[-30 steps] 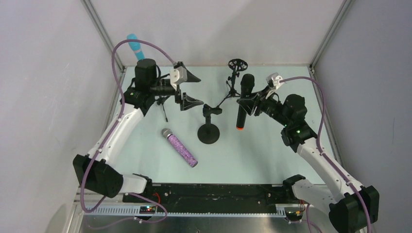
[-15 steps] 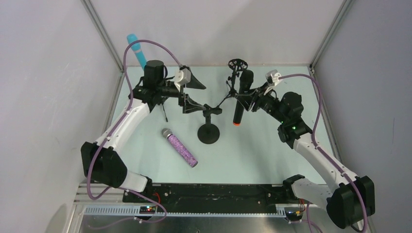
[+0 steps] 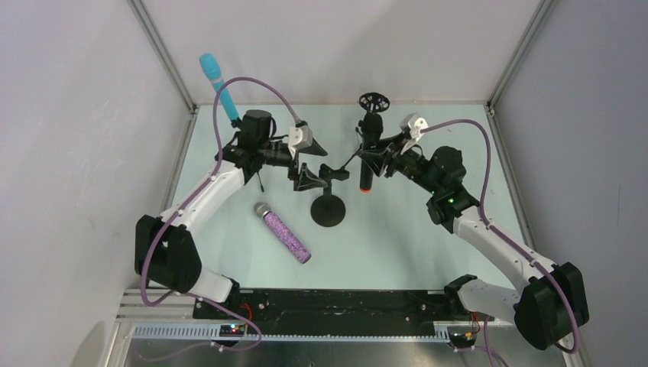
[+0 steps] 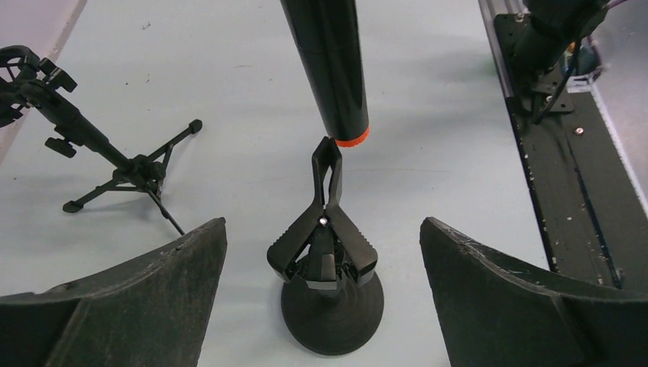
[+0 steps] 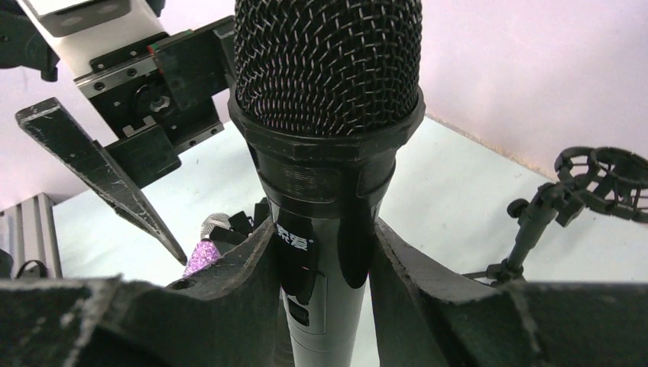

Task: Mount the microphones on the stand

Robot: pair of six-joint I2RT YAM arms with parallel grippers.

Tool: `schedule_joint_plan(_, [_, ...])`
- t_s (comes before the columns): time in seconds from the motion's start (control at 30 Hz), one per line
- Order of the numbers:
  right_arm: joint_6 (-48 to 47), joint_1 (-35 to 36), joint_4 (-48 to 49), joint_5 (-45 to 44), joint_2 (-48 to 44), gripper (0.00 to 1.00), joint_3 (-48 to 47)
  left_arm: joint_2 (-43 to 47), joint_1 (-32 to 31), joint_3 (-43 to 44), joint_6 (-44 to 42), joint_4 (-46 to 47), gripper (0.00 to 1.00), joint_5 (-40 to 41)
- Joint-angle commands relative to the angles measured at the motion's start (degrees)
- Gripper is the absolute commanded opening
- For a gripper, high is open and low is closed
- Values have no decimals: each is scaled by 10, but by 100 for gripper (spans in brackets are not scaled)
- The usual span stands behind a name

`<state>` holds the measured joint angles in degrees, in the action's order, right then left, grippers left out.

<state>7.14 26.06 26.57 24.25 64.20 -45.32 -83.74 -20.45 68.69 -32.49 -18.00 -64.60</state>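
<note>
My right gripper (image 3: pixel 377 155) is shut on the black microphone (image 3: pixel 369 149), held nearly upright with its orange end (image 3: pixel 365 189) down. In the left wrist view that orange end (image 4: pixel 350 140) hangs just above the clip of the round-base stand (image 4: pixel 330 256). The right fingers (image 5: pixel 233 271) clamp the microphone's body (image 5: pixel 328 115) below its mesh head. My left gripper (image 3: pixel 315 162) is open beside the stand (image 3: pixel 328 206), holding nothing. The purple glitter microphone (image 3: pixel 283 232) lies on the table. The turquoise microphone (image 3: pixel 212 74) sticks up at the back left, its lower end held in a black clip just clear of my left arm.
A small tripod stand with a round shock mount (image 3: pixel 374 102) stands at the back, just behind the black microphone; it also shows in the wrist views as tripod stand (image 4: pixel 115 160) and shock mount (image 5: pixel 604 176). Enclosure walls and metal posts (image 3: pixel 164 53) frame the table.
My right arm carried the black microphone left, toward the round-base stand. My left arm came down beside the same stand, uncovering more of the turquoise microphone. The purple microphone has not moved.
</note>
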Motion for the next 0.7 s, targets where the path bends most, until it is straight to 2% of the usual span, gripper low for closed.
schedule_joint_plan(0.0, [-59,16,69,-9,4,0,-6,-8,-11,1,-27,10,100,23])
schedule_joint_plan(0.67, [-27,26,113,11,36,0,-5,-10,-33,-22,-33,13,100,71])
